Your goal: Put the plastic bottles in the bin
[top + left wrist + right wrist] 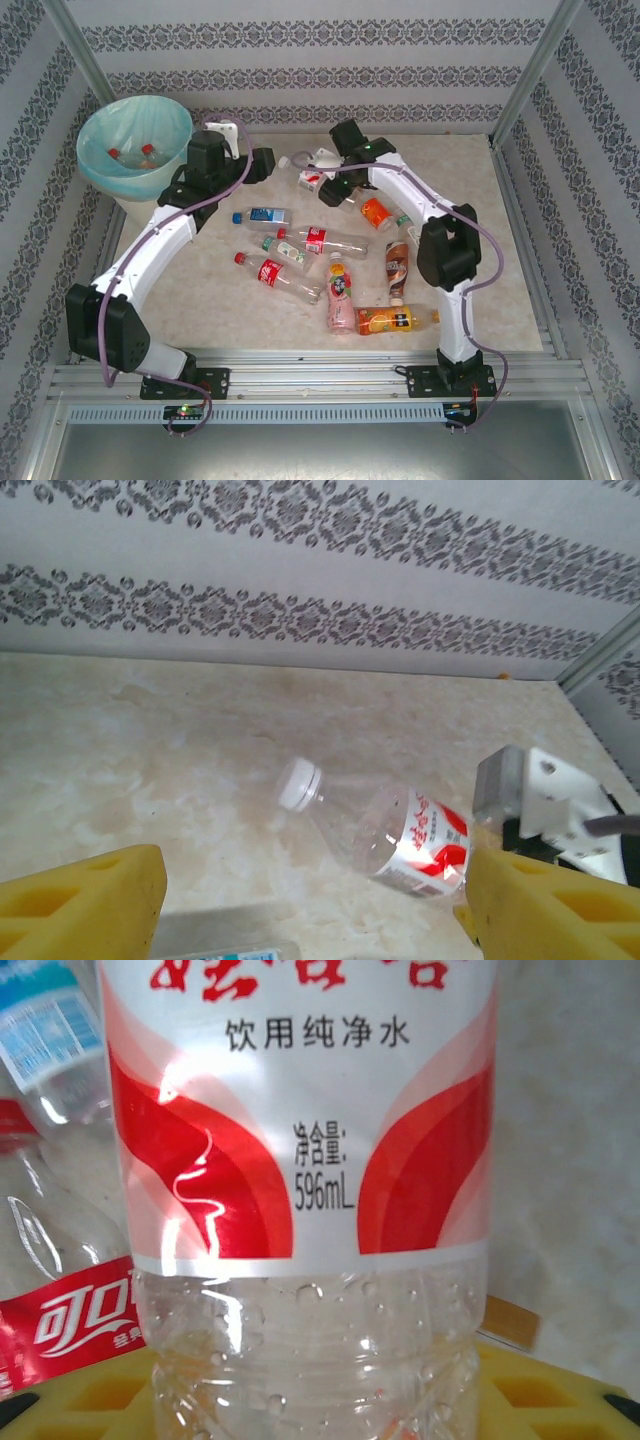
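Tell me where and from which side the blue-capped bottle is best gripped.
Probably the labelled middle of the blue-capped bottle, from straight above. It lies flat on its side on the table, cap pointing left, so fingers closing across its round body from the near and far sides should hold it. Nothing covers it from above.

A cream, marble-patterned tabletop lay at the middle of the stall, stained faintly brown in patches. Pale wallpaper with bands of dark damask ornament closed it in at the back and on both sides. Two bare aluminium posts, one at the back left and one at the back right, leaned up from the far corners. Along the near edge ran grooved metal rails, then a slotted white strip, then a dull grey sheet.
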